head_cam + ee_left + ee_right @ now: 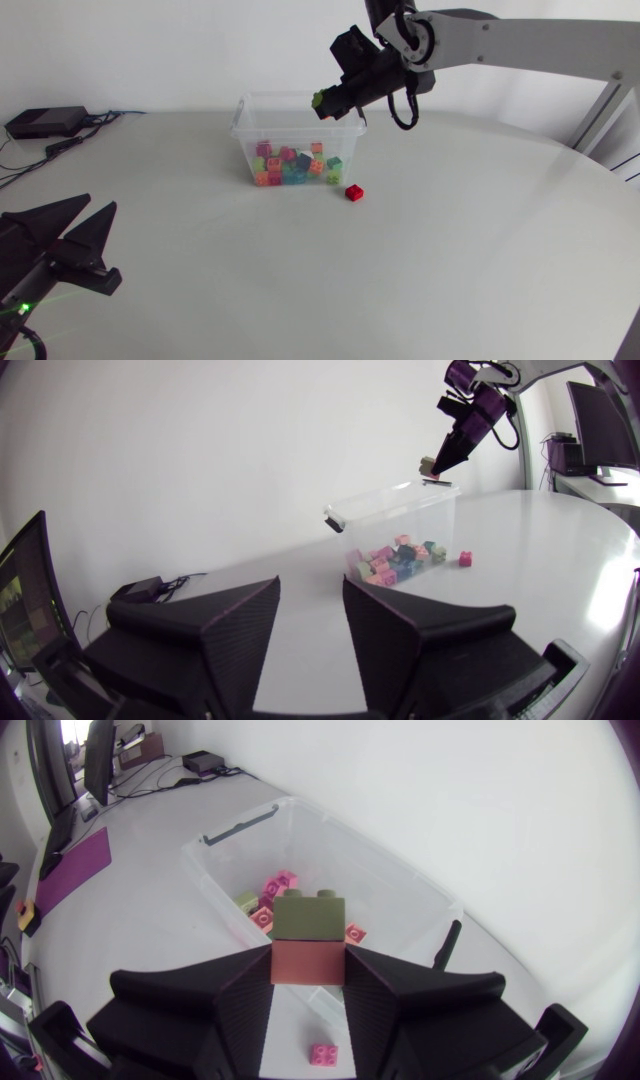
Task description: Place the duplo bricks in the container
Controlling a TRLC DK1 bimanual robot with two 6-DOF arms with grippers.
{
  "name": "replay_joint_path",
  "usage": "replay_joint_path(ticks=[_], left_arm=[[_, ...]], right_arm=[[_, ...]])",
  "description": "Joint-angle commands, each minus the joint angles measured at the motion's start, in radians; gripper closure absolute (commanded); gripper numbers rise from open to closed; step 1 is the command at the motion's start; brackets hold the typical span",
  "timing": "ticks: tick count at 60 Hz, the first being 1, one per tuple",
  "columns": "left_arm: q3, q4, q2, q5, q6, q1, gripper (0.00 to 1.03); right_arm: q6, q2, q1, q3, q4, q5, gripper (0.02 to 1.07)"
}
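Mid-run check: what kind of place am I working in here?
Probably a robotics lab bench, not a home: a plain white table, a clear container of duplo bricks, a black box with cables at the table's corner, and the right pincer holding stacked bricks above the container.

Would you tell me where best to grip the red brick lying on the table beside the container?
Its two opposite flat side walls, from straight above: the red brick seems to sit studs-up, apart from the container, sides free.

One container, many bricks inside, one loose brick, two stacked bricks, two arms
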Motion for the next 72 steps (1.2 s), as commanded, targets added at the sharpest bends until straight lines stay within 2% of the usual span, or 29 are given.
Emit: replay_joint_path(ticks=[1,11,22,24,30,33,43,53,72], left_arm=[[-0.042,0.016,-0.027,0.003,-0.038,0.012,0.6],[-0.074,0.035,-0.104,0.002,-0.104,0.081,0.64],[-0.091,0.032,-0.142,0.002,-0.113,0.096,0.65],[-0.097,0.032,-0.157,0.002,-0.118,0.102,0.65],[-0.115,0.023,-0.199,0.002,-0.135,0.118,0.67],[-0.115,0.019,-0.199,0.002,-0.136,0.116,0.67],[-0.117,0.021,-0.2,-0.001,-0.169,0.122,0.67],[-0.131,0.038,-0.202,-0.001,-0.192,0.121,0.67],[-0.178,0.162,-0.202,-0.035,-0.21,0.119,0.67]], right_arm=[[0.031,0.065,0.002,0.067,0.011,0.009,0.84],[0.036,0.151,0.002,0.168,0.007,0.024,0.84],[0.044,0.233,0.002,0.265,0.001,0.051,0.81],[0.044,0.246,0.003,0.28,-0.005,0.055,0.71],[0.045,0.266,0.012,0.313,-0.031,0.08,0.19],[0.045,0.259,0.014,0.311,-0.031,0.09,0.07],[0.05,0.17,0.011,0.23,-0.029,0.09,0.07],[0.05,-0.017,-0.004,-0.007,0.063,0.09,0.07],[0.027,-0.273,-0.05,-0.422,0.227,0.09,0.07]])
